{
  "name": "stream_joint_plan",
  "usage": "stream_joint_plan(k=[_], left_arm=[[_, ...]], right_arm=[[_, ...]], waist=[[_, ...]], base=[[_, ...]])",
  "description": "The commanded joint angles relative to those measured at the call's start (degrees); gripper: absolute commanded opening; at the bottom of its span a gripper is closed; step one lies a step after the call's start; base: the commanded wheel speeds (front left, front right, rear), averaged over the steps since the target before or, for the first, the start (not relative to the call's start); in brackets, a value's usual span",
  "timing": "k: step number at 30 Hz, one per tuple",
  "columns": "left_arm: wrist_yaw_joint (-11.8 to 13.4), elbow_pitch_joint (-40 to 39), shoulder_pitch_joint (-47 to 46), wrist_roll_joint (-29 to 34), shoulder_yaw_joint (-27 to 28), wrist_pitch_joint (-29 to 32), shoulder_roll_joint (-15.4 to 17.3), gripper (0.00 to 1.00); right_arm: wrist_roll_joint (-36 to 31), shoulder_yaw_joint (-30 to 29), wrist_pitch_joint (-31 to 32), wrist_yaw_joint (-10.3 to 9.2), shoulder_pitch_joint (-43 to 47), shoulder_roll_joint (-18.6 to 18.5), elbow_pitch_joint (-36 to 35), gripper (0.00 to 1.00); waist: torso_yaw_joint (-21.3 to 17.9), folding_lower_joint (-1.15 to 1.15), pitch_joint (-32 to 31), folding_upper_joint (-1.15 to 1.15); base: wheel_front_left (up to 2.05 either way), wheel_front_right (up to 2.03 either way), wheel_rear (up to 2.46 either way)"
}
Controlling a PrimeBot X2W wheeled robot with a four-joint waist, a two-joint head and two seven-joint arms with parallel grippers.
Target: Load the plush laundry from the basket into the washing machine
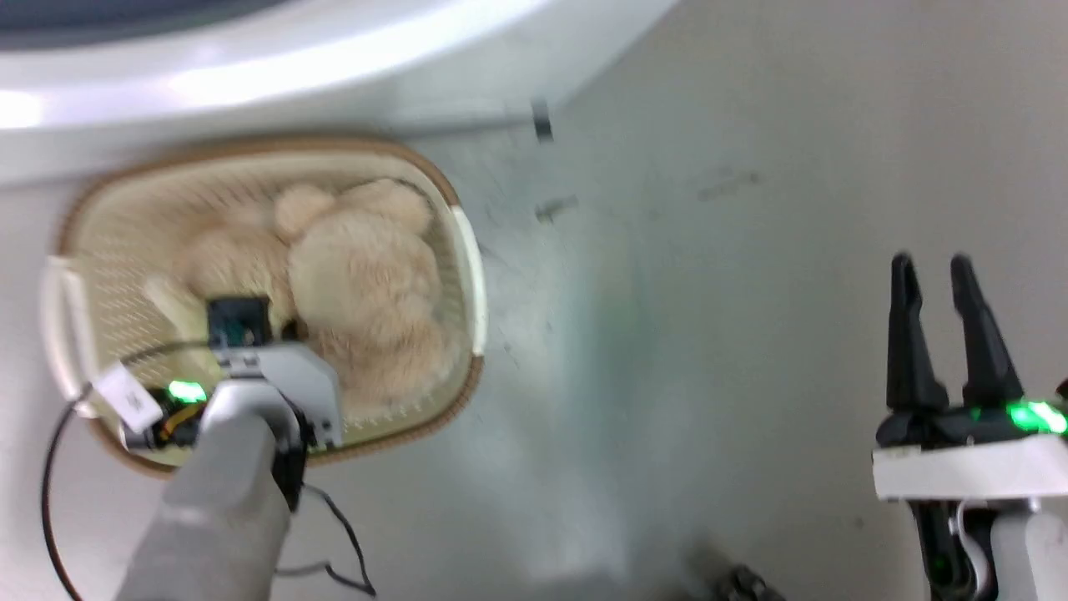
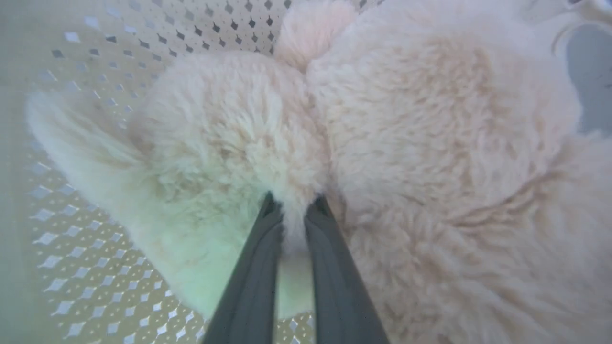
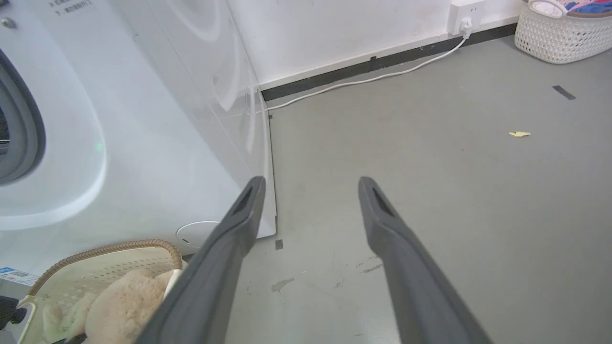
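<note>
Left wrist view has the left hand clenched on a thin tuft of the plush laundry, which lies in the basket. The bite looks shallow, mostly long pile, so a lift could let it slide free, or the bulky lump could snag the rim and drag the light basket along. The left arm reaches steeply down from the basket's near edge. Off to the side, the right hand hangs spread and empty over the floor, with the washing machine beyond.
</note>
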Motion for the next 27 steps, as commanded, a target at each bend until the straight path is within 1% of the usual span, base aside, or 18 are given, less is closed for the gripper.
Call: stream_joint_plan(k=[1, 3, 5, 10, 14, 21, 27], left_arm=[[-0.3, -0.9, 1.1, -0.3, 0.3, -0.6, 0.0, 0.00], [-0.4, -3.6, 3.4, -0.3, 0.5, -1.0, -0.4, 0.00], [0.2, -9.1, 6.4, 0.1, 1.2, -1.1, -0.7, 0.00], [0.1, -21.3, 17.4, 1.5, 3.2, -1.1, -1.1, 0.00], [0.1, -29.4, 24.9, 3.1, 4.2, -1.1, -1.9, 0.00], [0.8, -44.1, 36.3, 6.3, 7.0, -1.1, -3.1, 0.00], [-0.4, -53.5, 40.9, 9.1, 9.0, -1.1, -3.3, 0.00]], right_arm=[[-0.8, -0.4, -0.2, 0.05, 0.9, -0.4, 0.3, 1.00], [-2.2, -0.7, -0.2, 0.05, 2.6, -0.8, 0.7, 1.00], [-3.0, -1.3, -0.2, 0.05, 4.2, -0.8, 1.0, 1.00], [-4.9, -1.9, -0.2, 0.05, 8.4, -0.6, 1.5, 1.00], [-6.1, -2.4, -0.2, 0.05, 11.1, -0.4, 1.4, 1.00], [-7.8, -2.1, -0.2, 0.05, 14.0, 0.1, 1.3, 1.00], [-8.6, -2.1, -0.2, 0.05, 15.8, 0.3, 1.1, 1.00]], waist=[[3.2, 0.00, -6.9, 0.00], [4.4, 0.00, -10.0, 0.00], [5.7, 0.00, -13.0, 0.00], [8.3, 0.00, -21.5, 0.00], [9.7, 0.00, -26.4, 0.00], [10.8, 0.00, -31.6, 0.00], [11.7, 0.00, -34.3, 0.00]], base=[[0.00, 0.00, 0.00], [0.00, 0.00, 0.00], [0.00, 0.00, 0.00], [0.00, 0.00, 0.00], [0.00, 0.00, 0.00], [0.00, 0.00, 0.00], [0.00, 0.00, 0.00]])
